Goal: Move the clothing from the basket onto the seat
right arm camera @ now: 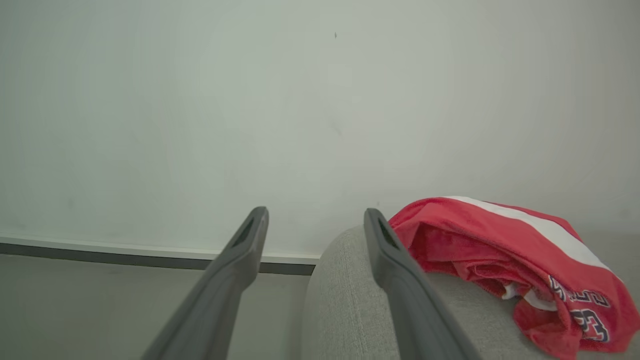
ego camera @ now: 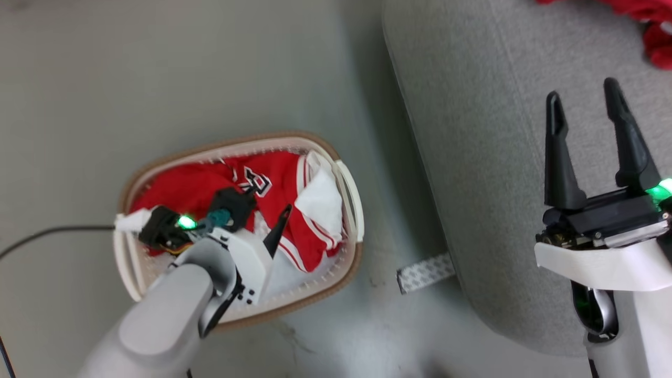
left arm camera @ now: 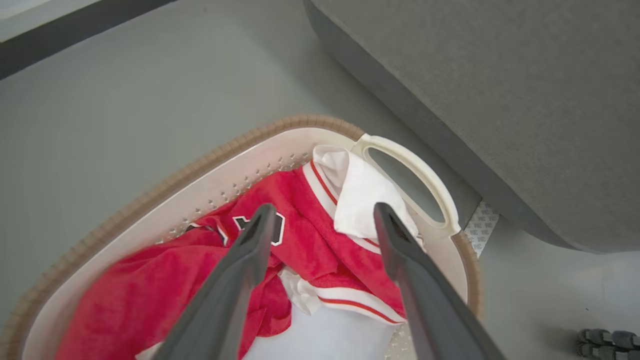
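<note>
The off-white basket (ego camera: 350, 194) with a brown rim stands on the floor left of the grey seat (ego camera: 499, 157). Red clothing (ego camera: 184, 186) with white trim and letters lies crumpled inside it, over a pale flat pad (left arm camera: 325, 340). My left gripper (left arm camera: 325, 210) hangs open just above this clothing (left arm camera: 300, 240), with nothing between its fingers (ego camera: 278, 233). My right gripper (ego camera: 583, 92) stands open and empty over the seat (right arm camera: 350, 300). Another red garment (right arm camera: 500, 250) with the number 23 rests on the seat beside it, and also peeks in at the top right corner (ego camera: 651, 26).
A strip of white patterned tape (ego camera: 425, 273) lies on the grey floor between basket and seat. A black cable (ego camera: 52, 233) runs to my left gripper from left of the basket. A pale wall with a dark baseboard (right arm camera: 125, 250) stands beyond the seat.
</note>
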`<state>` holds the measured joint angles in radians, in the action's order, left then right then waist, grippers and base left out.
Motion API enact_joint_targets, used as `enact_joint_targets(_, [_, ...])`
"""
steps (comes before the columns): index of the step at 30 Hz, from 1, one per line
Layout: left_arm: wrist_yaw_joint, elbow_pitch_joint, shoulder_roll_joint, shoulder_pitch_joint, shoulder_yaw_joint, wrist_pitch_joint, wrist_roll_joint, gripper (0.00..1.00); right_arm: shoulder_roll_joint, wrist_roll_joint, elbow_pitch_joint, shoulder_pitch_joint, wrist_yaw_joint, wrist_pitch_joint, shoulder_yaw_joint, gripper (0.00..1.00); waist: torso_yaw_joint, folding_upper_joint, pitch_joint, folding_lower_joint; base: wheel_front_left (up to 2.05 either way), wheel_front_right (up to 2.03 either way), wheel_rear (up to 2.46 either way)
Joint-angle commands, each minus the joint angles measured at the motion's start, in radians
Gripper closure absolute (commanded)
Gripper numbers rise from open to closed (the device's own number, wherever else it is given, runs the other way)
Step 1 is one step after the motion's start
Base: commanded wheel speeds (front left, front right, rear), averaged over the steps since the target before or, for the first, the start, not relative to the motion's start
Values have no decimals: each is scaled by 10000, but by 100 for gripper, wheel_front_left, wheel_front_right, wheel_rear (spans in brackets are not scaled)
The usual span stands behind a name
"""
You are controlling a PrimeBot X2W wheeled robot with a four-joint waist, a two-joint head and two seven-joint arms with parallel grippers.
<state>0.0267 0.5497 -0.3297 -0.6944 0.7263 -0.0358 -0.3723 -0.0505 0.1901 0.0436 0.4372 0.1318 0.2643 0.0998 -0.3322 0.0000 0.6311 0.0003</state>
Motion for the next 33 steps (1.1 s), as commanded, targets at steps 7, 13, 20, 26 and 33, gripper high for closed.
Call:
enact_joint_targets(7, [133, 765, -295, -967, 124, 676, 286, 0, 0, 607, 750, 460, -22, 2, 106, 0, -690, 0, 2139, -3, 0, 0, 0])
enact_joint_targets(13, [-43, 1364, -541, -1764, 231, 1219, 614, 0, -1, 949, 1224, 758, -22, 3, 318, 0, -791, 0, 2915, -3, 0, 0, 0])
enact_joint_targets(20, [-38, 2078, -443, -2467, 408, 1660, 824, 0, -1, 1028, 1590, 802, -22, 2, 549, 0, -705, 0, 3375, -3, 4, 4, 4])
enact_joint_targets(26, [140, 2616, -413, -2765, 339, 1246, 610, 0, -2, 670, 1869, 630, -22, 2, 768, 0, -375, 0, 3572, -3, 19, 19, 19])
enact_joint_targets(33, [434, 3126, -274, -2897, 384, 803, 400, 100, -2, 519, 1947, 419, -22, 2, 724, 0, -200, 0, 3576, -3, 5, 5, 5])
